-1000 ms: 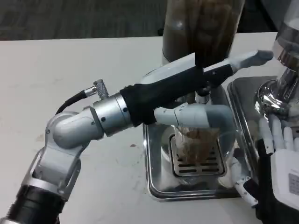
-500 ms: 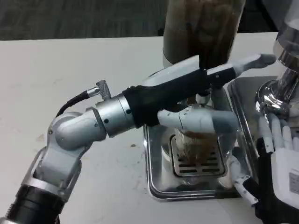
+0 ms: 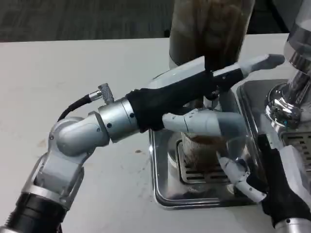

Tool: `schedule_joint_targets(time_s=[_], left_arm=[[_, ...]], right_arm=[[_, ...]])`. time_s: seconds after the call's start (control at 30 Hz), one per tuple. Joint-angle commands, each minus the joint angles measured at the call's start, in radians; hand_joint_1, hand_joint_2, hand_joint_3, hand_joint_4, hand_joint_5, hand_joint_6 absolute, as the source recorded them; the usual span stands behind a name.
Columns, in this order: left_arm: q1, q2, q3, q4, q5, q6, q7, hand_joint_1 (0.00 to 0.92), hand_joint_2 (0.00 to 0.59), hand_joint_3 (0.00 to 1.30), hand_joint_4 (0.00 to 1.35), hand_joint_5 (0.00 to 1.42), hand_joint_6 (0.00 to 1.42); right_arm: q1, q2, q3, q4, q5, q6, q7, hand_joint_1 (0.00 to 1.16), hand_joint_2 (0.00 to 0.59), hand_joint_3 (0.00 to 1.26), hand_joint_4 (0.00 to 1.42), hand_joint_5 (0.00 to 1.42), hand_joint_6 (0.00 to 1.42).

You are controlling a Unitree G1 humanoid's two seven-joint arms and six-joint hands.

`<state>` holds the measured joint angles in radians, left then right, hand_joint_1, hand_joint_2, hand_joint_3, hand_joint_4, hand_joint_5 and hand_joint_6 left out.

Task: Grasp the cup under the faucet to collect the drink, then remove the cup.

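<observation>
right robot hand moved in, touching cup

Bright even light, slight blur

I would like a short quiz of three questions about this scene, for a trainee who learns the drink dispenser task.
1. True or false: the left hand reaches over the cup, up by the dispenser.
2. On what does the cup stand?
A. the bare white table
B. the metal drip tray, on its grate
C. the right hand
3. Fill in: the right hand approaches the cup from the picture's lower ______ side.

Key:
1. True.
2. B.
3. right. Its fingers are spread close beside the cup; whether they touch it cannot be told.
</observation>
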<state>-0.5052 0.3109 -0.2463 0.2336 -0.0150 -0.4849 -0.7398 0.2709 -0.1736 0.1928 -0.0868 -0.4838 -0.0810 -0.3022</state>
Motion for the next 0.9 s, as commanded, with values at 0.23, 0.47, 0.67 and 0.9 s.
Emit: schedule_joint_targets(time_s=[0.23, 0.47, 0.67, 0.9], left_arm=[[0.002, 0.018, -0.008, 0.018, 0.016, 0.007, -0.003, 0.000, 0.038, 0.00, 0.00, 0.00, 0.00], [0.000, 0.018, -0.008, 0.016, 0.014, 0.012, -0.002, 0.000, 0.038, 0.00, 0.00, 0.00, 0.00], [0.001, 0.021, -0.007, 0.015, 0.016, 0.015, 0.001, 0.000, 0.038, 0.00, 0.00, 0.00, 0.00], [0.003, 0.024, -0.006, 0.012, 0.016, 0.021, 0.005, 0.000, 0.038, 0.00, 0.00, 0.00, 0.00]], right_arm=[[-0.064, -0.013, -0.029, 0.055, 0.092, -0.062, 0.117, 0.60, 0.230, 0.00, 0.00, 0.00, 0.00], [-0.103, 0.000, -0.031, 0.082, 0.121, -0.064, 0.147, 0.61, 0.225, 0.00, 0.00, 0.00, 0.00], [-0.137, 0.010, -0.029, 0.118, 0.143, -0.075, 0.164, 0.62, 0.222, 0.00, 0.00, 0.00, 0.00], [-0.157, 0.020, -0.025, 0.153, 0.164, -0.084, 0.179, 0.62, 0.221, 0.00, 0.00, 0.00, 0.00]])
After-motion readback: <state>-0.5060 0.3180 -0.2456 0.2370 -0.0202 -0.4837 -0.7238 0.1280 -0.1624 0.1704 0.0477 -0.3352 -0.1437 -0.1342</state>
